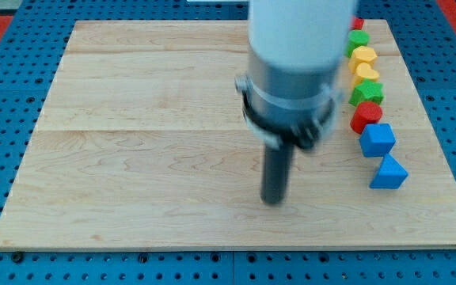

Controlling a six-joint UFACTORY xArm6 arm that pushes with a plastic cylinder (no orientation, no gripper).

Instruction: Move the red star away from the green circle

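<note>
The tool is a bare rod with no jaws to part or close, so nothing is clamped. Its tip rests on the counter in open space, well apart from every block and touching none.

To the view's right, a column of blocks is packed along the counter's edge. The lower red block, not the star since its outline is clearly round, is pressed between a green block above and a blue cube below. A blue wedge lies further down and two yellow blocks further up.

Several risks are judged:
- A push toward the view's right could send the red block off the counter.
- A push along the column would drag its neighbours with it.
- The green block could be clipped and carried along, leaving the gap unchanged.
</note>
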